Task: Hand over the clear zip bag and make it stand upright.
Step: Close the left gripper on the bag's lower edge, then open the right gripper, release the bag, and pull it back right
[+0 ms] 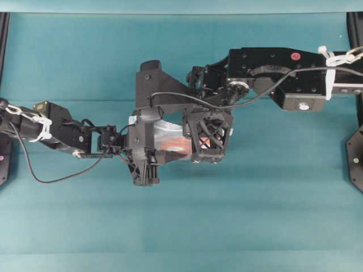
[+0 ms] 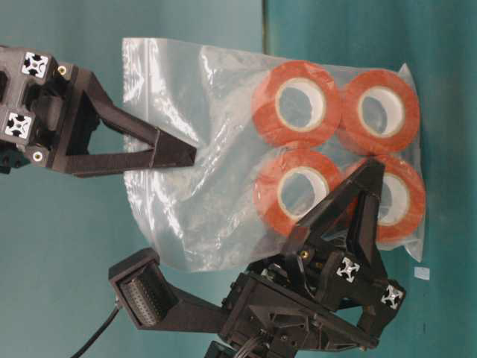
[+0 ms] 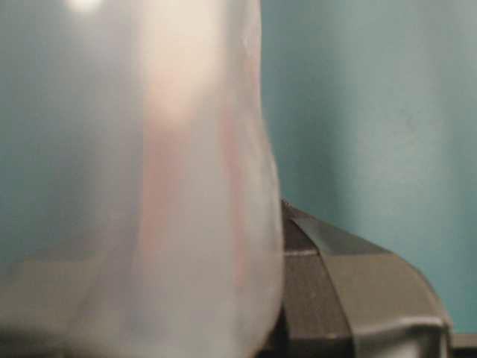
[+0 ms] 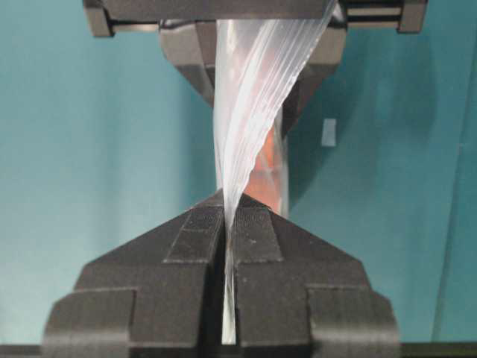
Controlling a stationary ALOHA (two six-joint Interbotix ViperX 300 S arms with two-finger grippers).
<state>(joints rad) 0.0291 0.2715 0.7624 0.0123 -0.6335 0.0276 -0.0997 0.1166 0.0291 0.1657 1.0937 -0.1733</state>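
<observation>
Between both fingers [image 4: 223,224] — clear zip bag [image 2: 201,186]

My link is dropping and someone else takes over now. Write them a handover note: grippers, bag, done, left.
Right gripper: shut on the empty film end of the clear zip bag.
Left gripper: jaws straddle the tape-roll end; firm grip not confirmable.
Clear zip bag: spans both grippers.
Done: handover begun.
Left: confirm left grip, release right, stand it upright.

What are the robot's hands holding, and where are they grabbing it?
The right gripper pinches the clear zip bag by its empty plastic end. The left gripper straddles the end with the tape rolls; whether it grips cannot be told.
</observation>
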